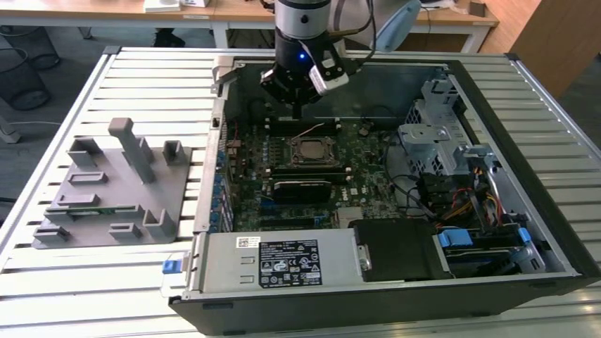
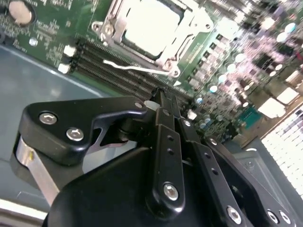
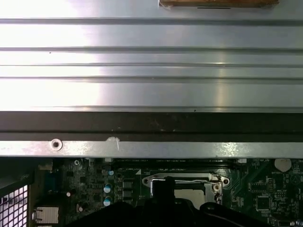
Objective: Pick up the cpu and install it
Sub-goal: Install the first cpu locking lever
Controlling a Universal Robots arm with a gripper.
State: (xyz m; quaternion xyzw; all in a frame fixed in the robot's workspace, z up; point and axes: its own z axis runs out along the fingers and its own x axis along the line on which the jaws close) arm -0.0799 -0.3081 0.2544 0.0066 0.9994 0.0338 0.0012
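The black robot gripper [image 1: 297, 113] hangs inside the open black computer case [image 1: 526, 232], its two slim fingers [image 2: 163, 101] pressed together and holding nothing that can be seen. Just below and ahead of the fingertips, apart from them, the small flat square CPU with its shiny silver-grey metal top [image 1: 309, 151] lies in the metal-framed socket [image 2: 187, 42] on the green motherboard [image 1: 371, 183]; in both wrist views its pale top [image 2: 151, 23] sits level within the frame [image 3: 189, 182]. A thin wire lever [image 2: 135, 68] stands raised at an angle from the socket. Beyond the gripper, at the exterior view's left, a grey plastic fixture plate with upright posts [image 1: 112, 186] rests on the slatted white metal table [image 1: 94, 282], well apart from the case.
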